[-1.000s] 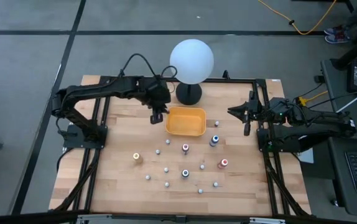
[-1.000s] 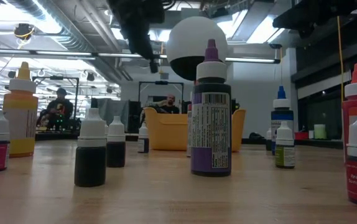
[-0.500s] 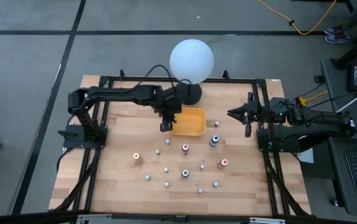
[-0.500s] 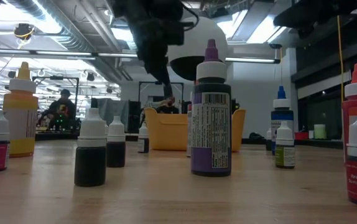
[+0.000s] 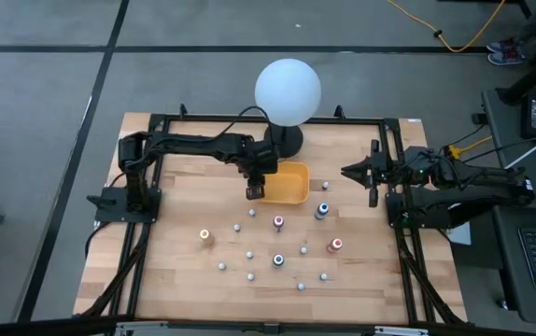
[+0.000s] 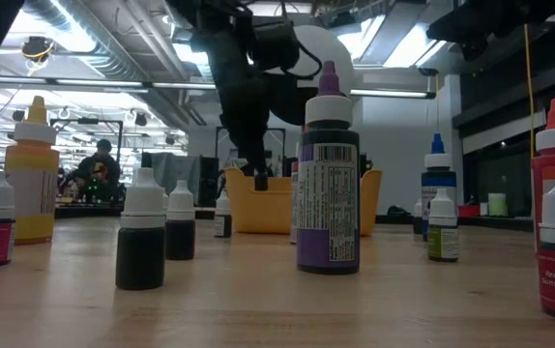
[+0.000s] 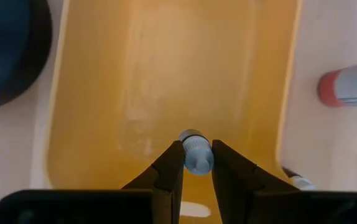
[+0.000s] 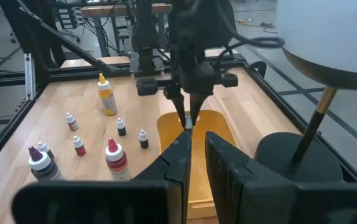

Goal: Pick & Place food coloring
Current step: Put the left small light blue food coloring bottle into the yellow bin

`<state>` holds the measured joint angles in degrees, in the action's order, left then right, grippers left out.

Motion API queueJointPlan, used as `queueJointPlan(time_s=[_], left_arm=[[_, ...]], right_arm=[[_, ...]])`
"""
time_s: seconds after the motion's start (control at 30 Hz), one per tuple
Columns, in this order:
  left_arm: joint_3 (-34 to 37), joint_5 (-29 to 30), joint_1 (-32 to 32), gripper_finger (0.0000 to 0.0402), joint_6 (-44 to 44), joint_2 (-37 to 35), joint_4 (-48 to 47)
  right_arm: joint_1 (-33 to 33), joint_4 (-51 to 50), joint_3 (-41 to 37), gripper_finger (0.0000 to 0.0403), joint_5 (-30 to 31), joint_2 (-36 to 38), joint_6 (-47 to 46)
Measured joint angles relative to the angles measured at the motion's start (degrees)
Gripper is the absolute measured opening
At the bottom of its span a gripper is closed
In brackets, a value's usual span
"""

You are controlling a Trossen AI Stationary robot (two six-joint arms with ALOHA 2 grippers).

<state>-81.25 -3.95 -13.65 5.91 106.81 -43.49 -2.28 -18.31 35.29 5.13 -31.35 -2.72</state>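
Observation:
The food coloring is a set of tiny bottles standing upright on the wooden table, among them orange-topped (image 5: 205, 235), pink-topped (image 5: 278, 222), blue-topped (image 5: 322, 209) and red-topped (image 5: 335, 245) ones, plus several whitish-grey ones. My left gripper (image 5: 254, 192) hangs over the left part of the yellow-orange tray (image 5: 291, 184), shut on one whitish-grey-capped bottle (image 7: 195, 151). In the low view its fingers (image 6: 258, 177) reach down to the height of the tray's rim (image 6: 244, 179). My right gripper (image 5: 371, 187) waits at the table's right side with a narrow gap between its fingers. My left gripper pinches the tiny bottle between its two fingers at the cap end (image 7: 194, 142). It comes from above, pointing down. The bottle sits upright, cap toward the wrist, over the tray floor (image 7: 166, 81); whether its base touches the floor, I cannot tell.
A big white globe (image 5: 288, 89) on a black base stands just behind the tray at the far edge. A black frame runs around the table. Bottles are scattered over the middle and near part of the board; bare wood lies at the left (image 5: 175, 196).
My left gripper has carried the small bottle toward the table's right, from beside the tray's left edge to over the tray, and has come down to rim height. It has stayed shut on the bottle. The right arm has kept still.

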Motion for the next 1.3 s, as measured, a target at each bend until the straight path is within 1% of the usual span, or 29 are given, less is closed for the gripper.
queueJointPlan(time_s=[0.13,0.5,0.73,1.1,1.3], left_arm=[[-0.02,1.67,-0.24,0.0065,0.29,1.23,0.81],[-0.02,2.76,-0.33,0.0065,0.42,4.99,2.83],[-0.02,5.82,-0.39,0.0065,1.94,5.02,3.07],[-0.02,7.01,-1.13,0.0065,2.39,5.02,3.11],[-0.02,7.02,-1.14,0.0065,3.31,6.51,3.24]], right_arm=[[0.05,-0.06,0.00,0.0052,-0.90,0.00,-0.02],[0.09,-0.52,0.00,0.0052,-0.90,0.00,-0.04],[0.09,-0.85,0.00,0.0052,-0.90,0.00,-0.04],[0.09,-0.85,0.00,0.0052,-0.88,0.00,-0.04],[0.09,-0.85,0.00,0.0052,-0.88,0.00,-0.04]])
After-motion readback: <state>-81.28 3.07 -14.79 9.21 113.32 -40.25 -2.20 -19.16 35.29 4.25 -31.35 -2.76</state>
